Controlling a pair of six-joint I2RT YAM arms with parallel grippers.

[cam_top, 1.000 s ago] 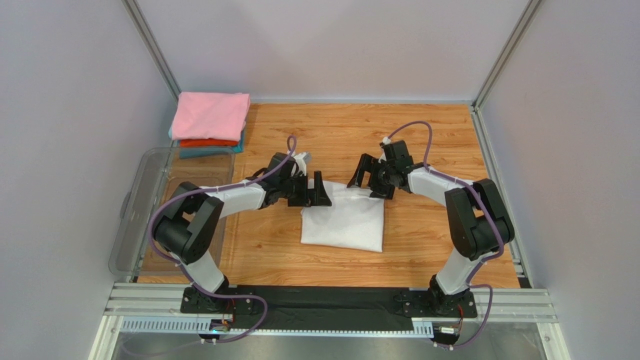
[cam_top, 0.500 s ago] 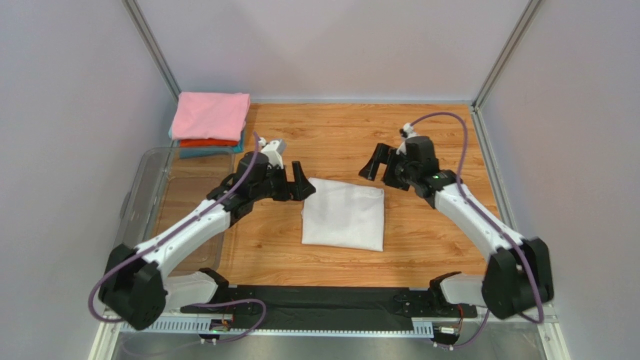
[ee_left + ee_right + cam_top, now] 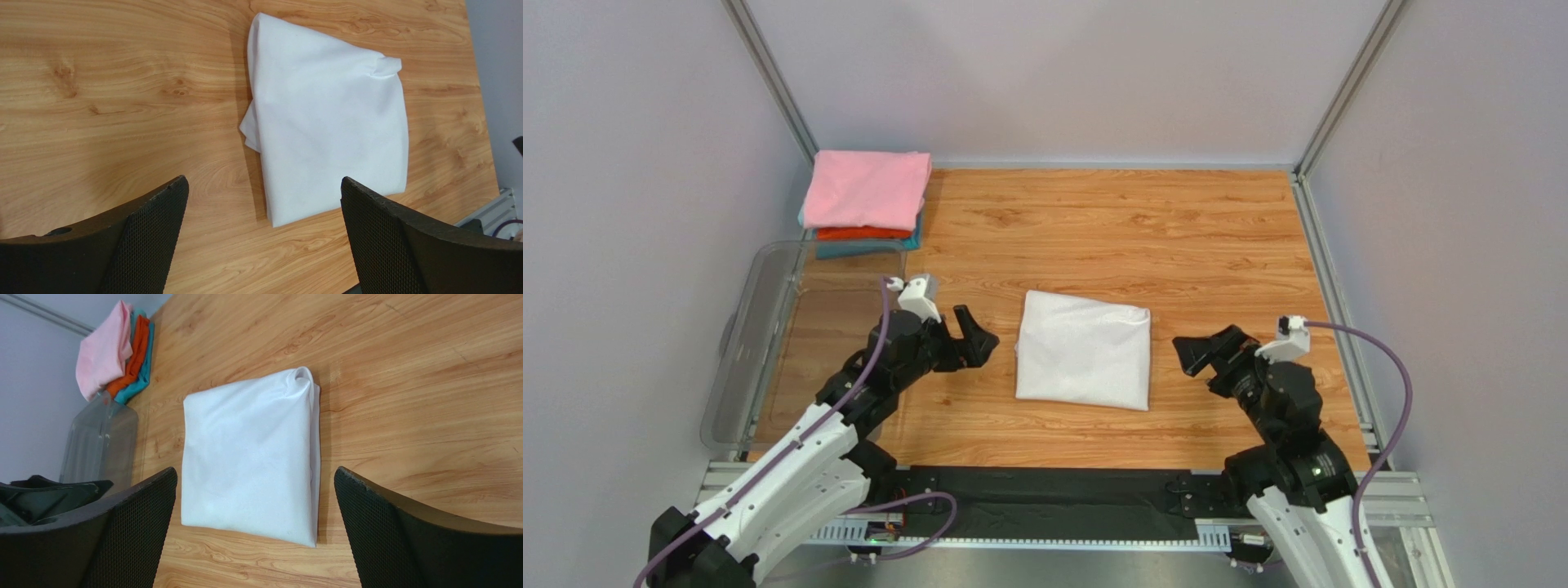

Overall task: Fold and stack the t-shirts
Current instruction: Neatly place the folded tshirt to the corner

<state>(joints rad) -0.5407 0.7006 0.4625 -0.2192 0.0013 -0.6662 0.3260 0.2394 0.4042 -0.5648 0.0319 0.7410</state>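
Clear plastic bin [image 3: 744,331] just beside pink-topped stack of folded t-shirts [image 3: 867,194]

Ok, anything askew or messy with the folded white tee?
Only minor: the white t-shirt lies folded but not crisp, a small flap pokes out along one edge and one corner is bunched. Nothing spilled or damaged; left tool and right tool hang open, off it.

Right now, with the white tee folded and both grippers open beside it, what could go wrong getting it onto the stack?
1. In the left wrist view the white tee shows a loose corner poking out along one edge; lifting it by one side may let the fold fall open.
2. The stack sits in the far left corner beyond the clear bin; the left gripper could clip the bin reaching there.
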